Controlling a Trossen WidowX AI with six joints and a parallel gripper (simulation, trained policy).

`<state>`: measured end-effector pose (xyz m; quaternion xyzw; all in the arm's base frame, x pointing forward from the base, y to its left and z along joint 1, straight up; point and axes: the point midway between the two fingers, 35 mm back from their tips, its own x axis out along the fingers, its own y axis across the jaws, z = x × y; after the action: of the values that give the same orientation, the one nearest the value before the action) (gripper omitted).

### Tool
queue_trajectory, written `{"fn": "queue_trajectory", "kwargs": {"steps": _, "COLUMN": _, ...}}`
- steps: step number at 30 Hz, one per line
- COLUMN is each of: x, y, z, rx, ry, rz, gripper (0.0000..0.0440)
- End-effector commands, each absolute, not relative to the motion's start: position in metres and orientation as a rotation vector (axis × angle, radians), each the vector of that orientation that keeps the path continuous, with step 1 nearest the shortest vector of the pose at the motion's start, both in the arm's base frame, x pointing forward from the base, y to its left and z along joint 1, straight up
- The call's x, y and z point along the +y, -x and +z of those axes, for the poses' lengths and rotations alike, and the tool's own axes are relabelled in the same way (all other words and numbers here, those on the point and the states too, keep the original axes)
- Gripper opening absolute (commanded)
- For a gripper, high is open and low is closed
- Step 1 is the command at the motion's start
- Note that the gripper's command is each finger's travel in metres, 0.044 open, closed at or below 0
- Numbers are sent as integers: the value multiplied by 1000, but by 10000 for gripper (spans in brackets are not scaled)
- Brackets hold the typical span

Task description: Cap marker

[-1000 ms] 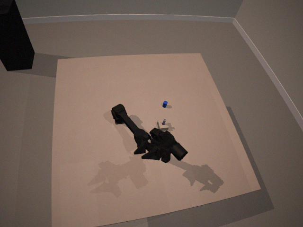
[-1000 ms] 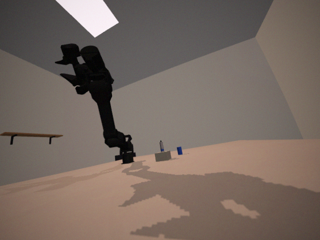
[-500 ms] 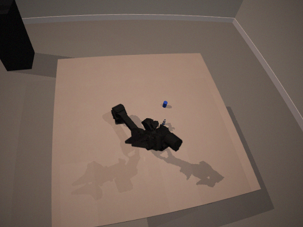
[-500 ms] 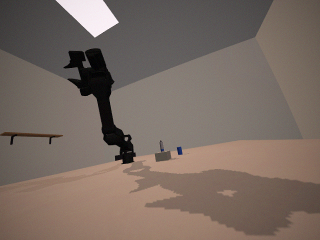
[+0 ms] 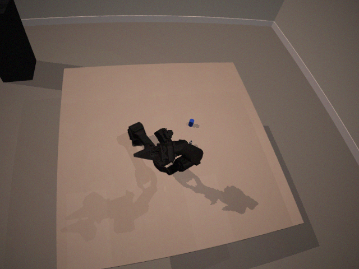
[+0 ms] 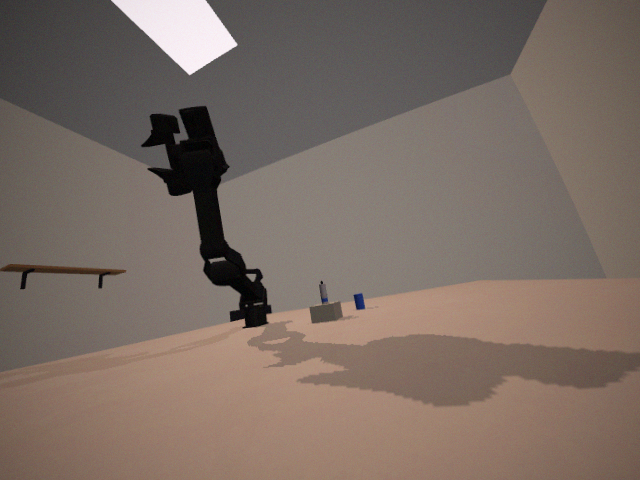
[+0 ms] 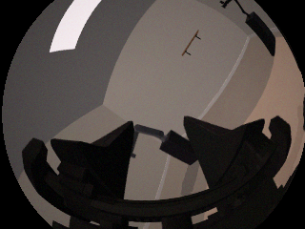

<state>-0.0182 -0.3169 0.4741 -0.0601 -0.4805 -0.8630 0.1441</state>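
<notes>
The arm (image 5: 188, 152) (image 6: 209, 217) is being held high above the bench (image 5: 115, 95) (image 6: 258, 428), its upper links being extended steeply upward in the exterior view. The hand (image 6: 147, 156) (image 7: 158, 122) is being carried well above the marker and cap, with its fingers being pointed sideways, away from both. The fingers are being kept apart in a released state, and nothing is being gripped between them. The marker (image 5: 190, 142) (image 6: 323, 292) is being supported upright, bare tip uppermost, in the grey holder block (image 6: 326, 312). The blue cap (image 5: 191, 123) (image 6: 359, 301) is being left standing on the bench near the block, apart from the marker. In the top view, the holder block is being hidden by the arm, and only the marker's upper end is apparently being shown past its edge. A wooden shelf (image 6: 62, 269) (image 7: 191, 43) is being borne on the wall by dark brackets.

Relative to the earlier top views, the gripper (image 5: 134, 165) (image 6: 144, 157) (image 7: 158, 122) lies farther left, near the centre of the frame, and the raised arm (image 5: 189, 152) (image 6: 209, 217) now hides the holder block (image 6: 325, 312), leaving only the marker's tip (image 5: 190, 142) (image 6: 322, 282) visible.
</notes>
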Motion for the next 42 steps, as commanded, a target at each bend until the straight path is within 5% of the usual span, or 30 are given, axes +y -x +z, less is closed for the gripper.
{"fn": "queue_trajectory", "kwargs": {"steps": 1, "x": -302, "y": 27, "z": 478, "rx": -1450, "ry": 161, "rz": -2482, "gripper": 263}}
{"fn": "queue_trajectory", "kwargs": {"steps": 42, "x": -164, "y": 98, "z": 489, "rx": -2004, "ry": 115, "rz": -2420, "gripper": 305}}
